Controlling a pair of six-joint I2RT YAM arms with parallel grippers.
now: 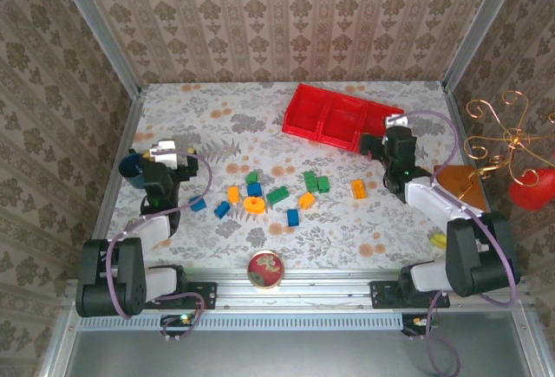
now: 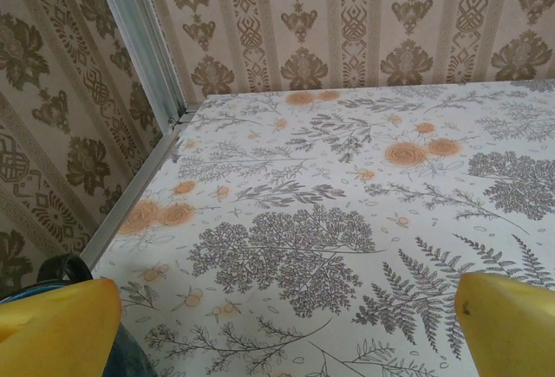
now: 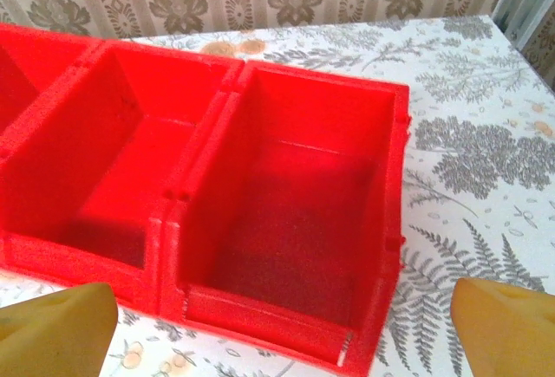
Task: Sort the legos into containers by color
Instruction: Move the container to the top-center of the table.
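Note:
The legos lie loose mid-table: blue blocks, green blocks, orange blocks and a flat orange ring. Behind them at the back right sits the red three-compartment tray. My right gripper hovers open at the tray's right end. In the right wrist view the yellow fingers stand wide apart before the tray's three visible compartments, all empty. My left gripper is open at the far left, away from the blocks, with yellow fingers over bare patterned cloth.
A dark blue cup stands just left of the left gripper. A small round red-rimmed dish sits at the near edge. A banana, a red ornament and gold wire are at the right. Wallpapered walls enclose the table.

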